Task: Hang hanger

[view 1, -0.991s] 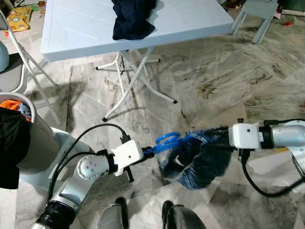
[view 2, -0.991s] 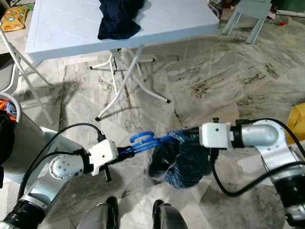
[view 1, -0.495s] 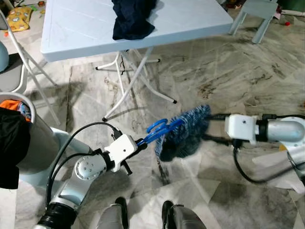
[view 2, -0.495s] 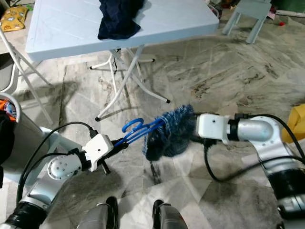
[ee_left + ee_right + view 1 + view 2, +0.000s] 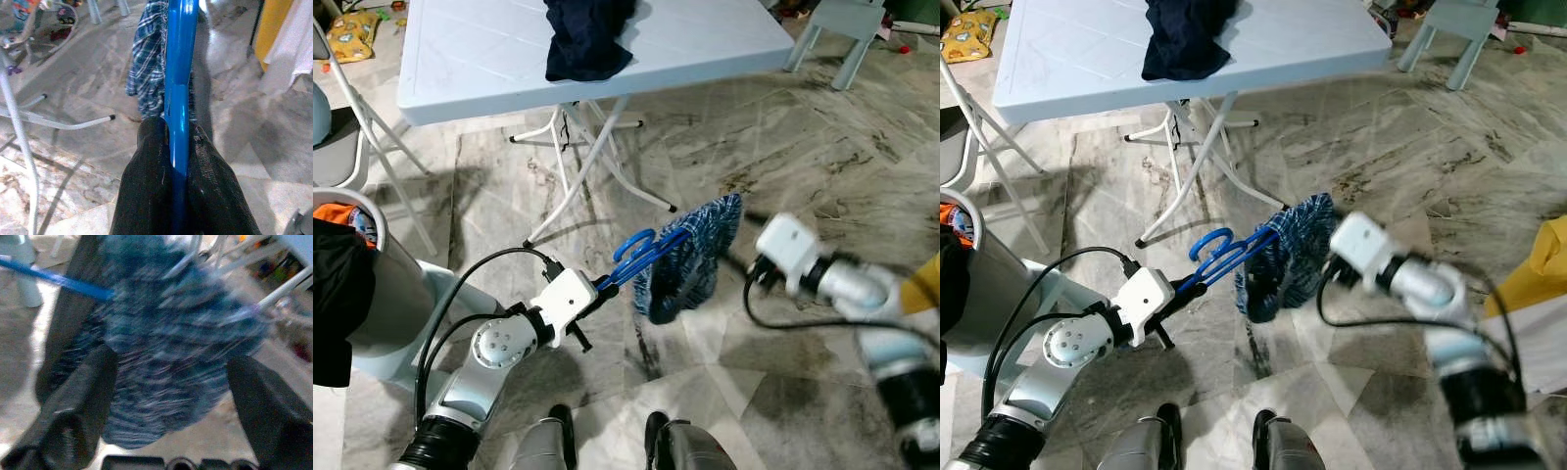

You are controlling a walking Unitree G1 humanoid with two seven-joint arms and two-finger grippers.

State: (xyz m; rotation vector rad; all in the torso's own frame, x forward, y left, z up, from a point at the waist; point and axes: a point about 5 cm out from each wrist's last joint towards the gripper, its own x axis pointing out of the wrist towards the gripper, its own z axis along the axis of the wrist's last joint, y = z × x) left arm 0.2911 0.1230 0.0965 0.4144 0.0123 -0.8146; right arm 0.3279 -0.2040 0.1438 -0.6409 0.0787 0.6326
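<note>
Hanger (image 5: 641, 257), blue, sits mid-frame in the left eye view, pinched at its lower end by the left gripper (image 5: 177, 147). Its long axis slants up-right, carrying a plaid garment (image 5: 690, 257). The right gripper (image 5: 166, 377), fingers spread wide, faces that cloth from the right without touching.

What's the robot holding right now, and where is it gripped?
The left tool pinches the blue hanger by its bar, a plaid garment draped on it. The right tool is open, holding nothing.

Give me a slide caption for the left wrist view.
Left gripper clamps the blue hanger, with the plaid garment draped further along it above marble floor.
</note>
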